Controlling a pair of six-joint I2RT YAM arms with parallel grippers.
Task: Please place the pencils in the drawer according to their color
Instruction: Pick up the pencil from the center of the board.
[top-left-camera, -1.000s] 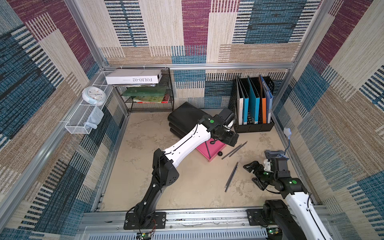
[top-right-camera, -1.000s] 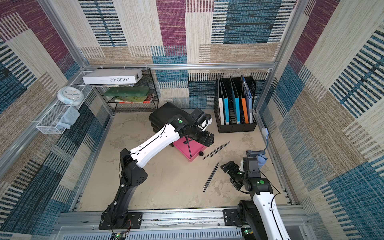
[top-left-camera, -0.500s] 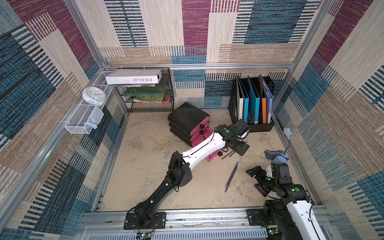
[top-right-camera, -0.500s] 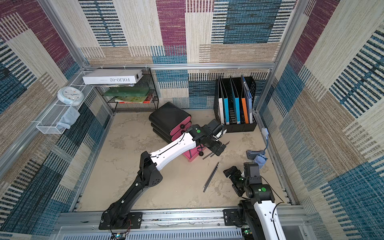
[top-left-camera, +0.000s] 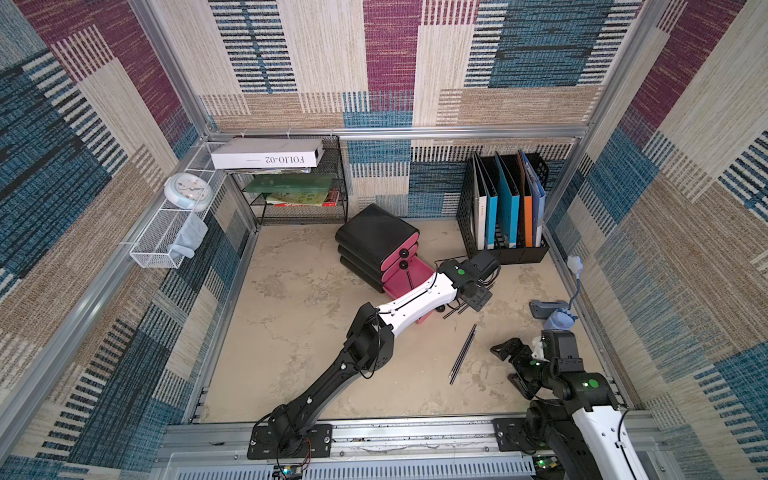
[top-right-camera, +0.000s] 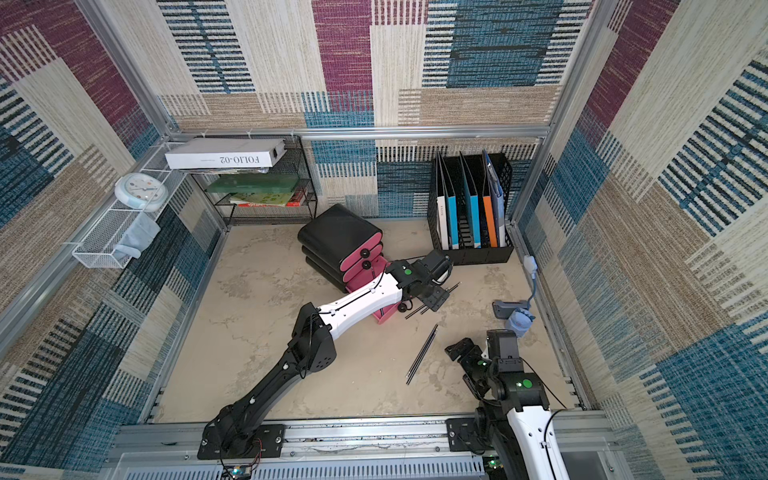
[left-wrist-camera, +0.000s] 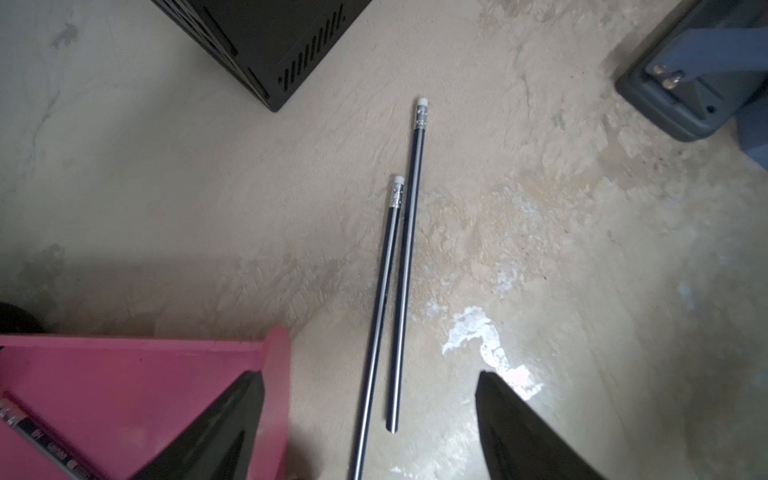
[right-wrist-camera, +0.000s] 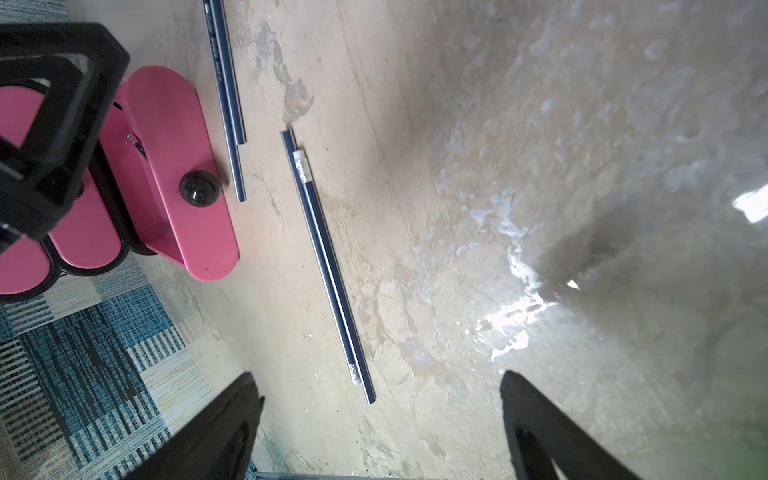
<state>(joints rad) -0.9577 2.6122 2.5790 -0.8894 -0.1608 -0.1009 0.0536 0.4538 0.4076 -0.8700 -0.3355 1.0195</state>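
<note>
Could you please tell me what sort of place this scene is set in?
Probably a mock office desk inside a robot test cell: a file rack of folders, a mesh shelf with books, a drawer unit, all framed by aluminium rails.

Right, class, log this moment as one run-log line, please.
left gripper: open, over two dark pencils beside open pink drawer | right gripper: open, empty | loose: two more dark pencils | drawer: one pencil visible inside

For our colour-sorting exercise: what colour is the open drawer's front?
Pink drawer front, black knob; clearest in right wrist view.
</note>
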